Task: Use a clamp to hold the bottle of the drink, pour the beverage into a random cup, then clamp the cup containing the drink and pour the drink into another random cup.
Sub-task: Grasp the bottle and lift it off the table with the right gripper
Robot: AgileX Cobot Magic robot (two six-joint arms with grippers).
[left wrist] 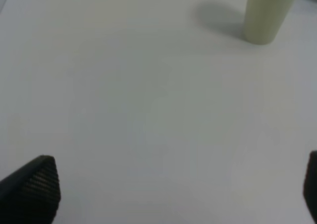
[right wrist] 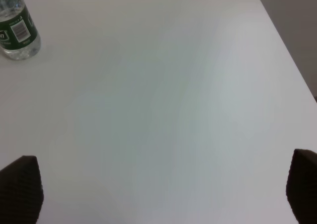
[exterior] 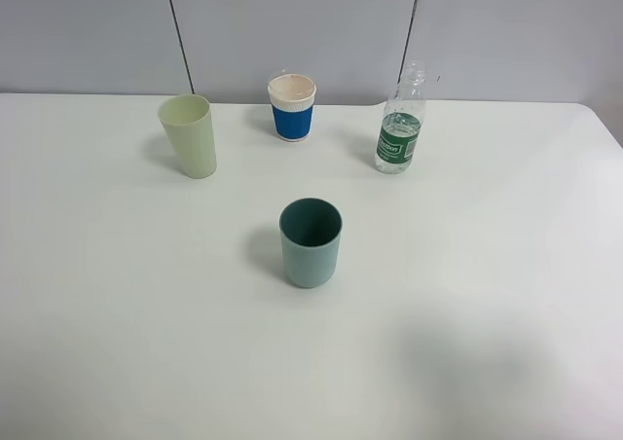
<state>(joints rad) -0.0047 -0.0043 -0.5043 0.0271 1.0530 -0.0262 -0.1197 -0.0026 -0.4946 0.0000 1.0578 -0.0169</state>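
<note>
A clear bottle [exterior: 401, 124] with a green label stands uncapped at the back right of the white table; it also shows in the right wrist view [right wrist: 15, 28]. A pale green cup [exterior: 191, 134] stands at the back left, and its base shows in the left wrist view [left wrist: 266, 13]. A white cup with a blue sleeve [exterior: 292, 107] stands at the back middle. A teal cup [exterior: 311, 241] stands in the middle, looking empty. My left gripper [left wrist: 173, 189] and right gripper [right wrist: 163, 189] are open and empty above bare table. Neither arm shows in the exterior view.
The white table [exterior: 487, 294] ends at a right edge [right wrist: 290, 45] well to the right of the bottle. A grey panelled wall [exterior: 292, 21] runs behind the table's far edge.
</note>
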